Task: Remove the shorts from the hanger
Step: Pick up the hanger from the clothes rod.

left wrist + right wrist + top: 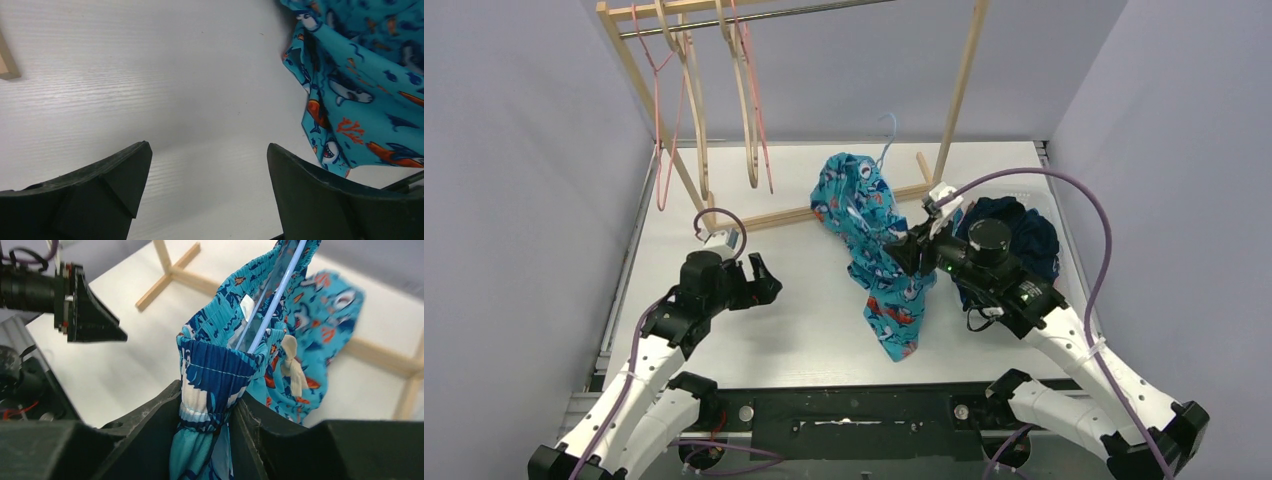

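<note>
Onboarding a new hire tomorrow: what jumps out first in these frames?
The teal shark-print fabric shorts sprawled mid-table, waistband pinched in the right gripper, a thin pale blue hanger running through it. Left of them, the left gripper hangs open over the white table; empty hangers dangle on the wooden rack behind.

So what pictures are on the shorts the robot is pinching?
Sharks, little fish and orange coral on bright teal shorts; the left wrist view shows it best.

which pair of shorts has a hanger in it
The teal shark-print fabric shorts, in the right gripper: a pale blue hanger runs through their waistband. The dark navy pair shows none.
</note>
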